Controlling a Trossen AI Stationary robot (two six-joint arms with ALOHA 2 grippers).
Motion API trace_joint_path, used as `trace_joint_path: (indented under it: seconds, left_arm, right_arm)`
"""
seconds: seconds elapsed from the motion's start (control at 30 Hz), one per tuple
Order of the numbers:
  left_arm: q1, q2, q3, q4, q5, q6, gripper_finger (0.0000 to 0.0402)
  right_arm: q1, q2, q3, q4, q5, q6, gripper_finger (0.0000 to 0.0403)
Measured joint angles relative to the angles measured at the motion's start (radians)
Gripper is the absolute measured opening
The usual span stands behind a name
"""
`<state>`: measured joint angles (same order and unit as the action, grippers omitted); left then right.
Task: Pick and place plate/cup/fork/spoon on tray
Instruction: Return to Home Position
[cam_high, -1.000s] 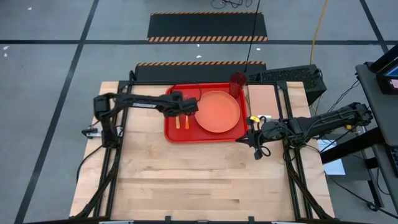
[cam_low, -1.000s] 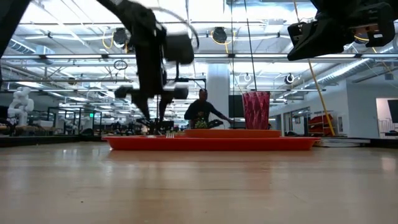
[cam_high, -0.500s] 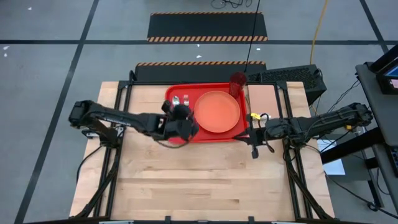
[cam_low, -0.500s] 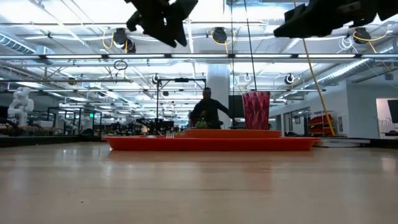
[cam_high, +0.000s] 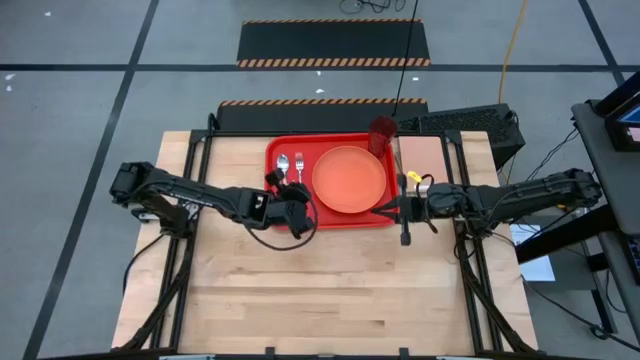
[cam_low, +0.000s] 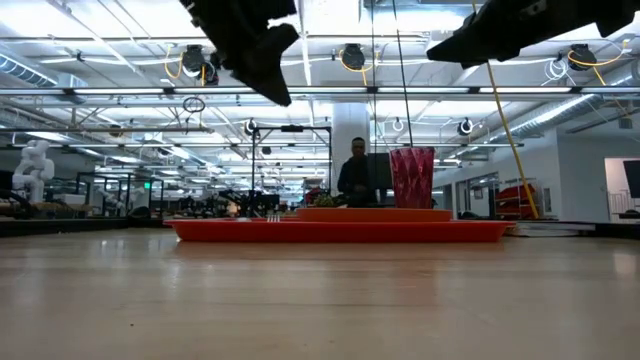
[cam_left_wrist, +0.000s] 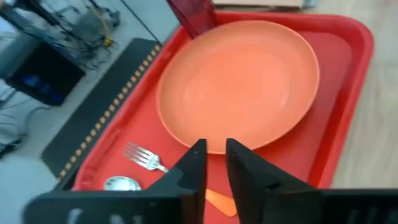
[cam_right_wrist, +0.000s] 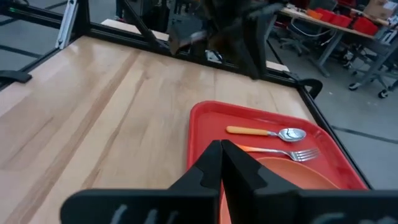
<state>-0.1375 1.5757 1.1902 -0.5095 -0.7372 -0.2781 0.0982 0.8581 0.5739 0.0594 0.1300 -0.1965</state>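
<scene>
Wooden tabletop (cam_high: 320, 290), seen from above: round orange plastic plate (cam_high: 350, 180), dark red tumbler cup (cam_high: 383, 132), orange-handled fork (cam_high: 299, 167) and spoon (cam_high: 284, 167) all lie on the bright red rectangular tray (cam_high: 385, 219) — placing looks complete. Left gripper (cam_left_wrist: 214, 163) hovers empty, fingers narrow; right gripper (cam_right_wrist: 222, 158) fingers nearly closed, empty. Next: retreat.
</scene>
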Motion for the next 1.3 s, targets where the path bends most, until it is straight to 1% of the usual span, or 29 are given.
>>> trace_joint_path:
  seconds: [0.1,0.17,0.2,0.27,0.33,0.4,0.5,0.6,0.67,0.73,0.83,0.97,1.07,1.17,1.3]
  left_arm:
    - [0.008,-0.004,-0.062,0.111,0.058,0.070,0.0029]
    - [0.006,-0.042,-0.132,0.212,0.102,0.123,0.0009]
    - [0.005,-0.063,-0.167,0.277,0.130,0.143,0.0006]
    - [0.008,-0.116,-0.247,0.390,0.157,0.153,0.0007]
    - [0.008,-0.170,-0.332,0.432,0.170,0.148,0.0009]
    - [-0.004,-0.227,-0.402,0.508,0.193,0.138,0.0007]
    - [-0.042,-0.314,-0.517,0.610,0.200,0.143,0.0004]
    - [-0.079,-0.392,-0.643,0.708,0.196,0.154,0.0008]
    - [-0.100,-0.446,-0.709,0.784,0.200,0.162,0.0010]
    - [-0.114,-0.499,-0.781,0.825,0.200,0.168,0.0008]
    - [-0.122,-0.569,-0.887,0.926,0.198,0.187,0.0004]
    - [-0.122,-0.649,-1.021,1.111,0.228,0.238,0.0009]
    - [-0.120,-0.691,-1.096,1.223,0.240,0.252,0.0007]
    - [-0.120,-0.726,-1.145,1.247,0.248,0.262,0.0004]
    - [-0.120,-0.753,-1.181,1.240,0.250,0.241,0.0010]
  right_arm:
    - [-0.007,0.000,0.000,-0.001,-0.001,-0.014,0.0000]
    - [-0.015,0.000,0.000,-0.008,0.000,-0.004,0.0000]
    - [-0.018,0.000,0.000,-0.016,0.000,0.006,0.0000]
    - [-0.020,0.001,0.000,-0.032,0.000,0.029,0.0000]
    - [-0.019,0.000,-0.001,-0.042,0.000,0.045,0.0000]
    - [-0.019,0.000,-0.022,-0.024,0.000,0.055,0.0000]
    - [-0.019,0.001,-0.075,0.032,0.000,0.070,0.0000]
    - [-0.020,0.000,-0.116,0.082,0.000,0.080,0.0000]
    - [-0.020,-0.007,-0.137,0.087,0.000,0.080,0.0000]
    - [-0.020,-0.019,-0.147,0.095,0.000,0.080,0.0000]
    - [-0.020,-0.067,-0.185,0.103,0.000,0.088,0.0000]
    - [-0.029,-0.156,-0.255,0.125,0.006,0.087,0.0000]
    - [-0.039,-0.229,-0.301,0.138,0.028,0.108,0.0000]
    - [-0.050,-0.297,-0.324,0.129,0.032,0.100,0.0000]
    - [-0.064,-0.367,-0.357,0.121,0.030,0.090,0.0000]
